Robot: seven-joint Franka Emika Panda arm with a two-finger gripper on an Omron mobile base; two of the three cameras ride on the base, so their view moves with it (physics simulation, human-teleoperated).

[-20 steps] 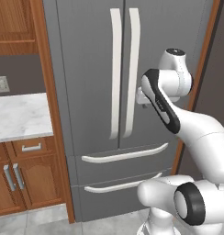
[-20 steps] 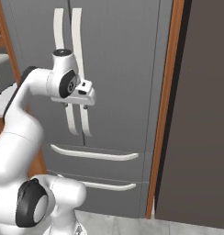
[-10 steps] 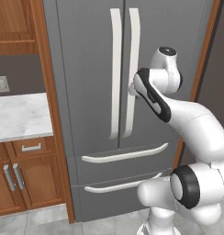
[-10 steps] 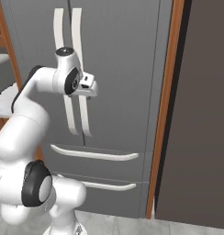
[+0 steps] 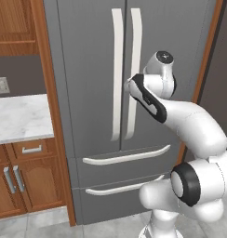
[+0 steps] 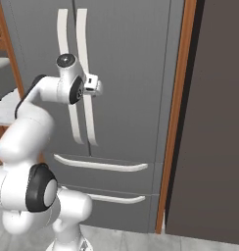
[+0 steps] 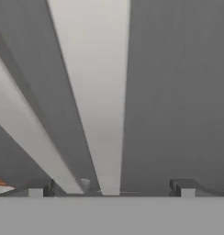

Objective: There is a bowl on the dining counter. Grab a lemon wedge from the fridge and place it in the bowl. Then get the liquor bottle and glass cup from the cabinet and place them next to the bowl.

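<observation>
The tall grey fridge (image 5: 87,56) stands straight ahead with both French doors shut. My gripper (image 6: 95,86) is up against the right door's long white handle (image 6: 84,39), about halfway up it. In the hand view my gripper (image 7: 110,189) is open, and that white handle (image 7: 93,92) runs up between the two fingertips (image 7: 36,189) with room on both sides. The left door's handle (image 7: 22,133) slants past on the left. My forearm hides the hand in the left base view.
A white marble counter (image 5: 17,116) over brown wooden drawers (image 5: 27,186) sits left of the fridge, with a wooden wall cabinet (image 5: 13,23) above. Two fridge drawers with curved pulls (image 5: 127,155) lie below. A wooden post (image 6: 178,98) and a dark panel (image 6: 214,122) stand to the right.
The arm has stretched forward, carrying the open gripper up to the right door's handle. The base and the fridge doors have stayed put.
</observation>
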